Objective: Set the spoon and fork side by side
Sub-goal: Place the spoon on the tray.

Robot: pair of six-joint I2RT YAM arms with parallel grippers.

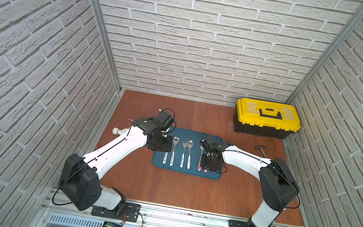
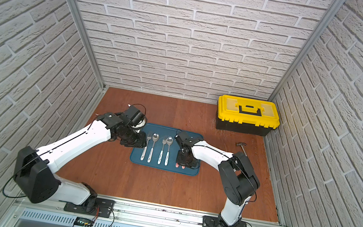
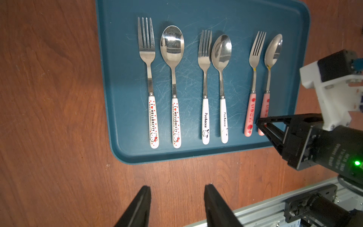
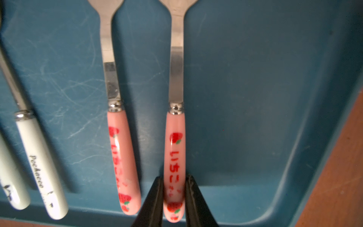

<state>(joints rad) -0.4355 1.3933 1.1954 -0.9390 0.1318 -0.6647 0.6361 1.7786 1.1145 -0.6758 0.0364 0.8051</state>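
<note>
A blue tray holds three fork-and-spoon pairs, handles towards the front. The pink spoon lies flat at the far right, right beside the pink fork. My right gripper is shut on the pink spoon's handle near its end, one finger on each side. The left gripper hangs open and empty above the tray's left side. In both top views the right gripper hides most of the pink spoon.
Two white-handled pairs lie left of the pink one: a Hello Kitty fork and spoon, then a Pochacco fork and spoon. A yellow toolbox stands back right, a hammer before it.
</note>
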